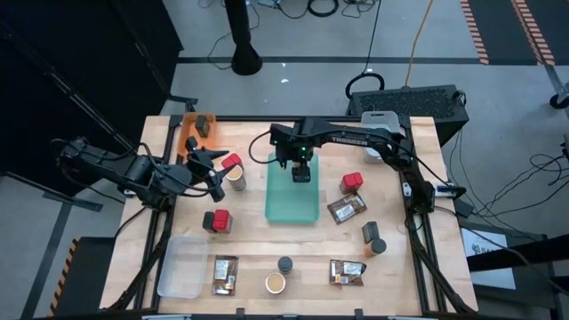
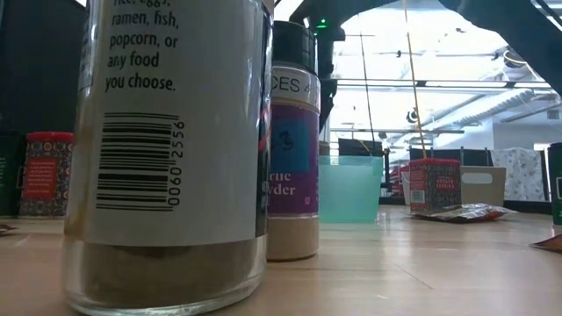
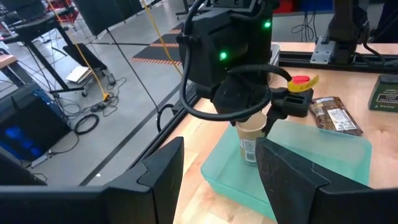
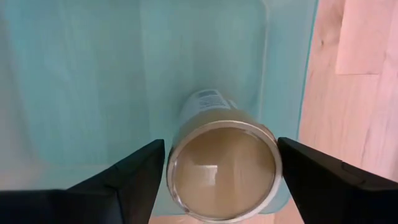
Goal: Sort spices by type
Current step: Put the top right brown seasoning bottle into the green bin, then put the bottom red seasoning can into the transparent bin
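The right gripper (image 4: 219,168) is hovering over the translucent teal plastic tray (image 1: 283,212), fingers closed on either side of a tan round spice jar (image 4: 222,167) holding it over the tray. I'd lift straight up so it doesn't tip. That's the tray's only jar. The left gripper (image 1: 213,169) is waiting beside the tray, fingers apart and empty.

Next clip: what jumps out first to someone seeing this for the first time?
The right tool hangs over the teal tray at the table's middle, fingers gripping a tan jar. The left tool waits open near a red-topped box at the left.
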{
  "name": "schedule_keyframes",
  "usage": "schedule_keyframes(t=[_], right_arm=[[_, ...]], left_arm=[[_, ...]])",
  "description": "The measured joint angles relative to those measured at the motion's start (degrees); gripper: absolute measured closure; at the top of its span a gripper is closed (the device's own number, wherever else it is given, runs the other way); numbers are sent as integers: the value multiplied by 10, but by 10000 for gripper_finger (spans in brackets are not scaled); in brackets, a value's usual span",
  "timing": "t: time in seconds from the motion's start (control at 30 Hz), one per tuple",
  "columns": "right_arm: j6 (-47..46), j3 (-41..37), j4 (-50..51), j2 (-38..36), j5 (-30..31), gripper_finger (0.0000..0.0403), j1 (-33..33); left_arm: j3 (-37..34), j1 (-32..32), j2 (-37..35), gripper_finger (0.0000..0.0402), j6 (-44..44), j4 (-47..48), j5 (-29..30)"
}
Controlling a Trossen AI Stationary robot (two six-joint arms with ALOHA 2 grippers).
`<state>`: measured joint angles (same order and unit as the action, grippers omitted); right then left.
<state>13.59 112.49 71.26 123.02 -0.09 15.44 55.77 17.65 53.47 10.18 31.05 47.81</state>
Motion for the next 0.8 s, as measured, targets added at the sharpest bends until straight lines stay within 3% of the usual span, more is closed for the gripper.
schedule_keyframes(t=[0.37, 0.47, 0.7, 0.8], right_arm=[[11, 0, -28, 0, -5, 103, -2], [21, 0, -26, 0, -34, 97, -1], [17, 0, -22, 0, -58, 33, -1], [15, 0, -32, 0, -22, 8, -2]], left_arm=[[0, 0, 0, 201, 0, 0, 0], [0, 0, 0, 201, 0, 0, 0], [0, 0, 0, 201, -1, 0, 0], [0, 0, 0, 201, -1, 0, 0]])
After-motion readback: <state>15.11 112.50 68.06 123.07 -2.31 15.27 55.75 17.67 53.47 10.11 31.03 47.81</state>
